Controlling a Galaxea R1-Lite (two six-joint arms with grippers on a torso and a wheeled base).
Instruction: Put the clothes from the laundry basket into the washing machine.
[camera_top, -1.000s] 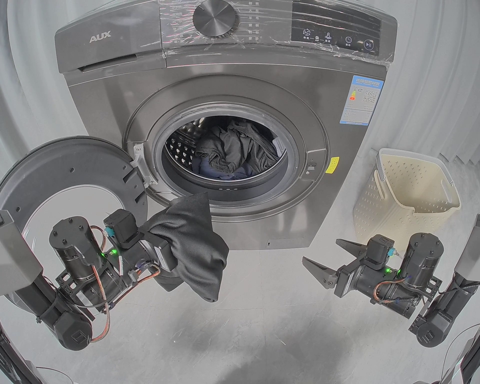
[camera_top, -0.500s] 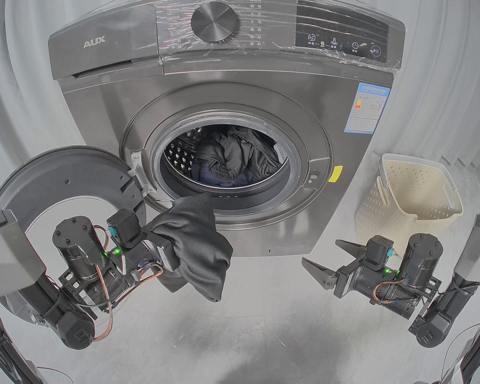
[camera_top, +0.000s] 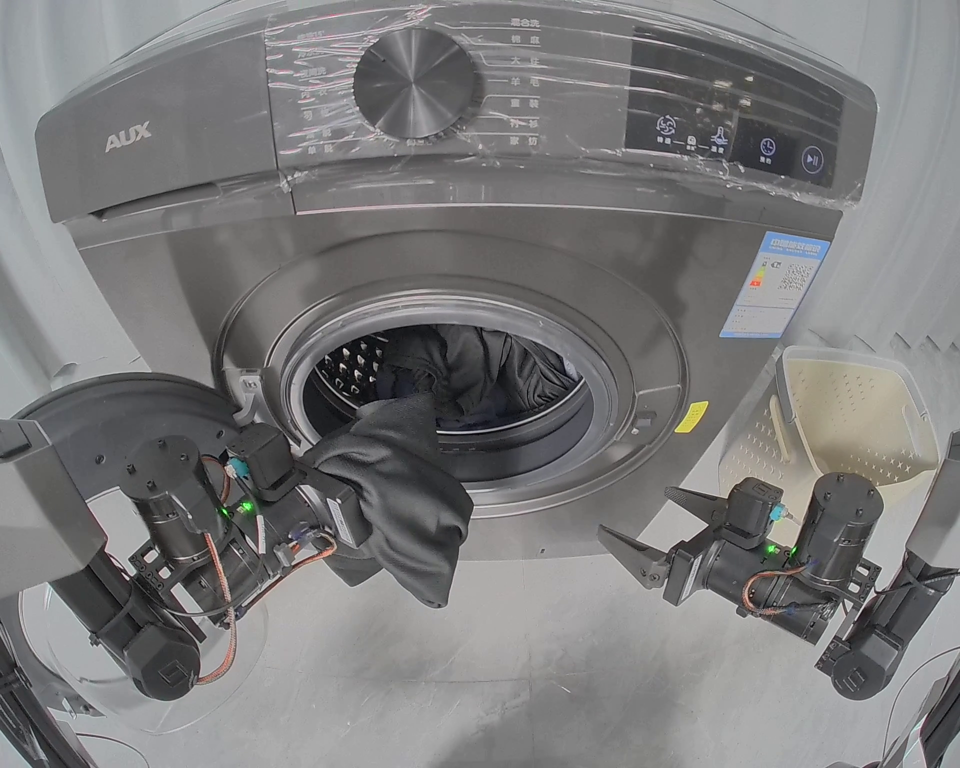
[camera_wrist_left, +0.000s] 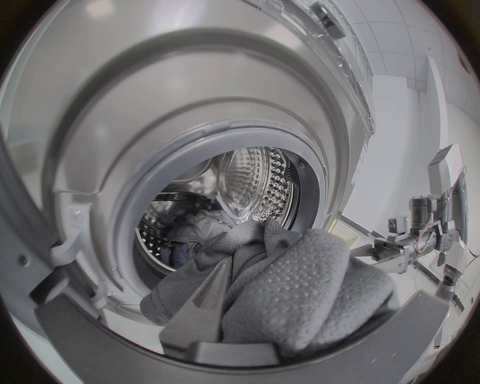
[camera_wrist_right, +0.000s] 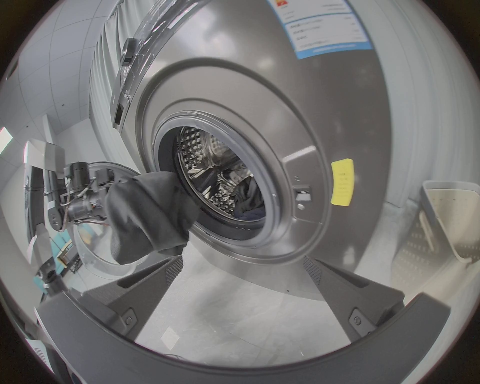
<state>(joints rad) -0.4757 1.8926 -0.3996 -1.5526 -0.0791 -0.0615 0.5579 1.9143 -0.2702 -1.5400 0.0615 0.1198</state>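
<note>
Clothes (camera_top: 490, 370) lie in the drum (camera_top: 350, 368) of the washer (camera_top: 450, 250), and one more dark garment (camera_top: 410, 500) is pinched in the left gripper (camera_top: 340, 510). It is bunched over the fingers just at the lower left of the rim (camera_top: 530, 478), with its top fold at the lip and most of the cloth hanging outside and below. The right gripper (camera_top: 640, 518) hangs spread and empty, low before the washer, near the basket (camera_top: 850, 420) that stands just beside the machine on its right. The step in hand looks to be pushing this piece in. Done well, the left arm carries the garment up over the lip and well into the drum before letting go. A release at the rim would likely let the hanging tail drag the piece out onto the floor (camera_top: 520, 660). That soft knit drapes freely and may snag on the grey seal (camera_wrist_left: 165, 170) or by the open door (camera_top: 110, 420), which stands just left of the arm. A path through the middle of the rim suits best, and the right gripper could tuck in any stray fold.
</note>
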